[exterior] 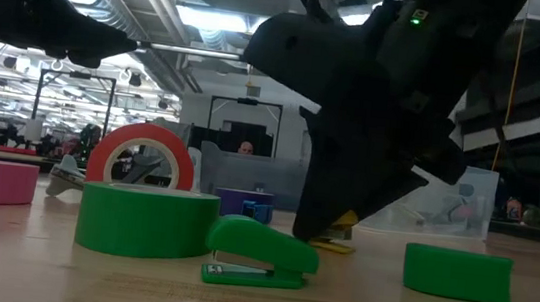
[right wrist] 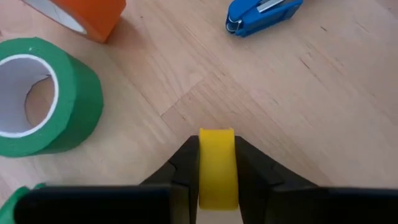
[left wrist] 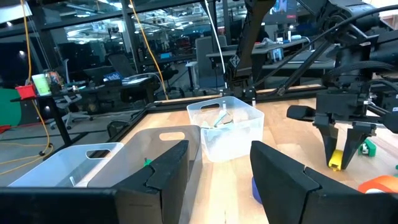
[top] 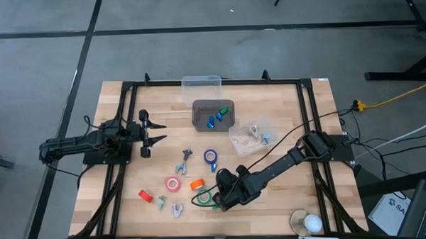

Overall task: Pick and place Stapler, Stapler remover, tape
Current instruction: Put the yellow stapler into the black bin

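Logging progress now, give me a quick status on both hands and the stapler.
Right hand shut on yellow stapler, low over table. Left hand open, waiting at left side. Green tape roll close beside.

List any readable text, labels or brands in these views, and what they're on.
"SA": start of a cut-off word on the white box on the floor beyond the table's corner, high view.
No print shows on the green tape, yellow stapler or green stapler.
Background room signage: too blurred to read.

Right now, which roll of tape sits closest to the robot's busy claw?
The green tape roll, right beside the right gripper, which pinches a small yellow stapler; the others lie farther away.
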